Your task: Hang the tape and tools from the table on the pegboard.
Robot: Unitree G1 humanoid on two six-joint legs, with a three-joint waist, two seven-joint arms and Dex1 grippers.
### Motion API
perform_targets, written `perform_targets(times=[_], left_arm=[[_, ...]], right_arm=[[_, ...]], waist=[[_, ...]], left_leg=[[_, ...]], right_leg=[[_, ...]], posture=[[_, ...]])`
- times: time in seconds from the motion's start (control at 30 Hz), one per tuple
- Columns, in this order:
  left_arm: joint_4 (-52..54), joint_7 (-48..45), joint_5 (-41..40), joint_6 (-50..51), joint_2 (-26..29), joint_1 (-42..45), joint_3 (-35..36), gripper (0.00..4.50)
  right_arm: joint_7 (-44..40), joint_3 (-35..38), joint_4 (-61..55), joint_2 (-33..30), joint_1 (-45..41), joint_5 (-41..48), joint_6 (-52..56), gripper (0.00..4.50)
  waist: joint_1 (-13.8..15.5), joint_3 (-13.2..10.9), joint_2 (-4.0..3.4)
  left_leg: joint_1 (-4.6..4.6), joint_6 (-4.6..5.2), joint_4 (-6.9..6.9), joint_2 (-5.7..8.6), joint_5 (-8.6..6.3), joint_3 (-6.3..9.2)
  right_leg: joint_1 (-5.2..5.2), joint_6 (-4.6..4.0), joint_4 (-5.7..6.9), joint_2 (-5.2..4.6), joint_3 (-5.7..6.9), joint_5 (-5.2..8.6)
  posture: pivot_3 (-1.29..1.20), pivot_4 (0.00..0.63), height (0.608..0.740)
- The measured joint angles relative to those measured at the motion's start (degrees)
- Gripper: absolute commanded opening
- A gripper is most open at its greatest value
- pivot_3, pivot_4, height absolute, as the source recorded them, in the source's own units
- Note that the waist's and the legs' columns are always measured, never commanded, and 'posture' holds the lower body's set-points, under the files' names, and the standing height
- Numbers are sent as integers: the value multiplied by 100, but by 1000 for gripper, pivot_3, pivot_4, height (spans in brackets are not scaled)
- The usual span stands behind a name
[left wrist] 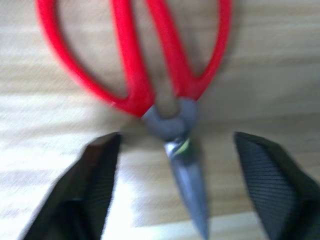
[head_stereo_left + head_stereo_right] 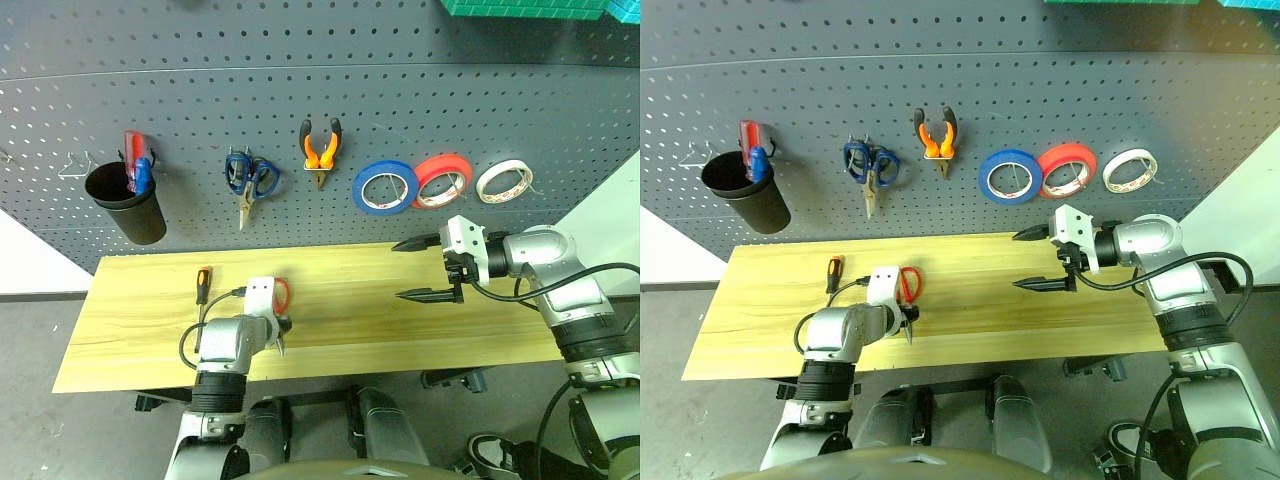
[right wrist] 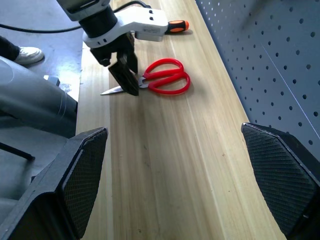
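Table (image 2: pixel 400 320) mid bare; left pincer (image 1: pixel 172 150) prob. straddles scissors (image 3: pixel 167 82).

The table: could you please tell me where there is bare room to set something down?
The table is bare between the red-handled scissors and the right end effector, and on to its right end. Left of the screwdriver, the planks are free too. It is crowded where the open left end effector straddles the scissors.

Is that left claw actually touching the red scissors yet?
Apart: the left wrist view shows table on both sides between the left gripper fingers and the red scissors.
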State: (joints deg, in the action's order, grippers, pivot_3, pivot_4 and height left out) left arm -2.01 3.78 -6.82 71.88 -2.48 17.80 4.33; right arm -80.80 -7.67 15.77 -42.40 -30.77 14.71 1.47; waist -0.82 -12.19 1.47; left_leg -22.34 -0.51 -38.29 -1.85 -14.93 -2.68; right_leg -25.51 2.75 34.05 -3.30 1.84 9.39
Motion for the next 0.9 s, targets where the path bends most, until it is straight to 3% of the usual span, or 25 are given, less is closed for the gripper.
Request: perform_targets(times=[0.13, 0.23, 0.5, 0.73, 0.9], left_arm=[[96, -23, 4, 185, 31, -26, -30, 3564], [109, -52, 8, 231, 64, -36, -67, 2991], [187, -135, -5, 267, 79, -147, -15, 412], [325, -218, -6, 242, 96, -270, 54, 354], [519, -709, -77, 233, 737, -422, -383, 354]], right_arm=[[16, 0, 1, 0, 0, -3, -51, 4500], [35, 0, 7, 1, 0, -9, -68, 4500], [97, 0, 18, 5, 0, -36, -118, 4500], [137, 0, 27, 13, 2, -43, -154, 4500], [140, 0, 59, 32, 1, -43, -192, 4500]], waist=[[-2, 0, -1], [-2, 1, -1], [7, 3, -5], [3, 3, -5], [-12, 2, -2]], left_leg=[[0, 0, 0, 0, 0, 0], [0, 0, 0, 0, 0, 0], [1, 0, 0, 2, 0, 0], [-1, 0, 0, 2, 0, 0], [-4, -1, 3, 0, 0, 4]], right_leg=[[1, 0, -1, 0, 0, 0], [1, 0, -1, 0, 0, 0], [3, 0, -5, -3, 1, 0], [3, 2, -8, -4, 1, 1], [-4, 1, -6, 1, 2, 2]], posture=[[-12, 174, 740], [-13, 172, 740], [-18, 162, 740], [-7, 159, 740], [9, 156, 740]])
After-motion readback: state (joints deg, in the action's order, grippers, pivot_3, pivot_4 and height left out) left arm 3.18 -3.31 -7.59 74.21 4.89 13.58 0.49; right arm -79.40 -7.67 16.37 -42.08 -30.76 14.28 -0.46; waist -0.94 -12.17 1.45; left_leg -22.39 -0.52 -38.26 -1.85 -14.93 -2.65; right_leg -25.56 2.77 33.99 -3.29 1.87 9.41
